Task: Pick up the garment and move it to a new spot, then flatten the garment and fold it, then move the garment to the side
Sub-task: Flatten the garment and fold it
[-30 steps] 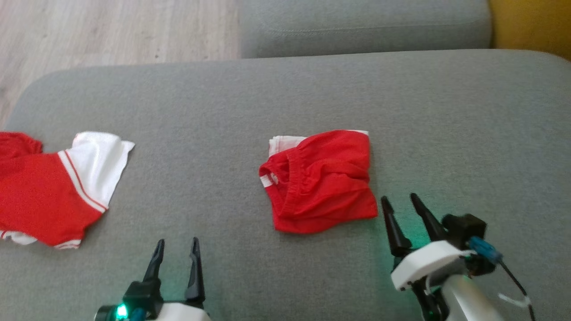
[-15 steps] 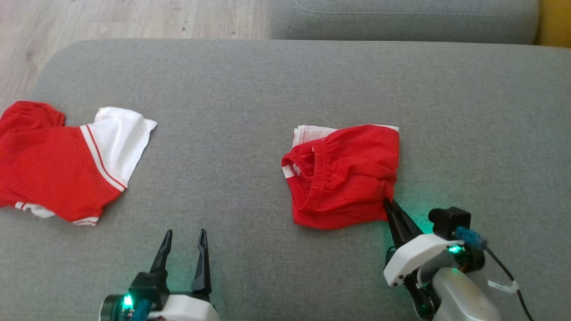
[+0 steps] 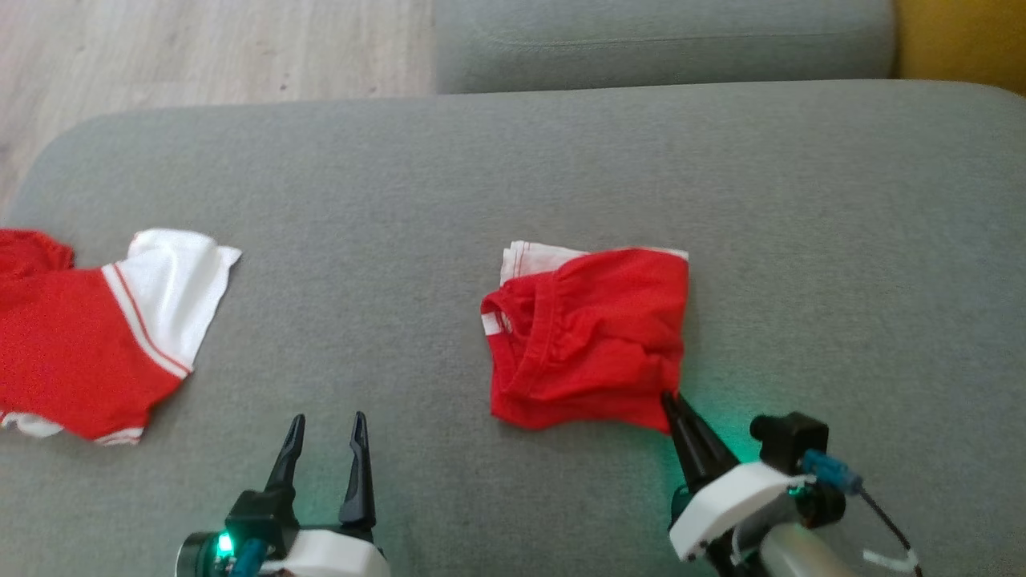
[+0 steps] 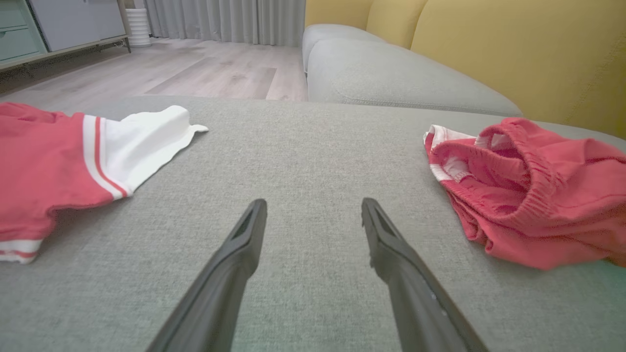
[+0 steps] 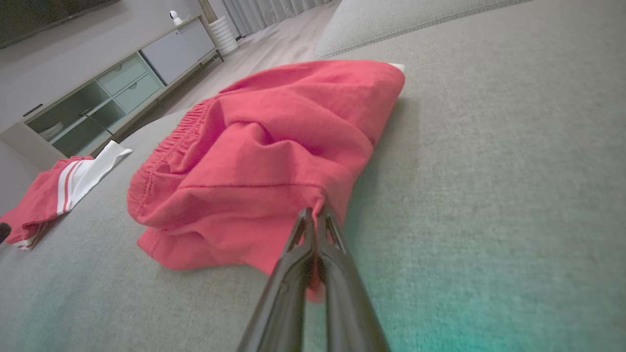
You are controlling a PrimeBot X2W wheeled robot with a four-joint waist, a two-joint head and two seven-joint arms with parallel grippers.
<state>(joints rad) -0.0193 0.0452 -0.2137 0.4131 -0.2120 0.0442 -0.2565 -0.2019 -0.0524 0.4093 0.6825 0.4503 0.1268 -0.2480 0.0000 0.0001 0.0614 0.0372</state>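
1. The left gripper (image 3: 329, 418) has its fingers spread and empty, with bare sofa cushion (image 3: 417, 200) between them.
2. The red garment (image 3: 589, 336) lies folded just beyond the right fingertips.
3. The right gripper (image 3: 668, 398), open a second ago, now pinches the garment's near corner (probably to move it aside).

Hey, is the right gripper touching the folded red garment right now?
Touching. In the right wrist view the right gripper has its jaws shut on a pinch of the folded red garment at its near corner.
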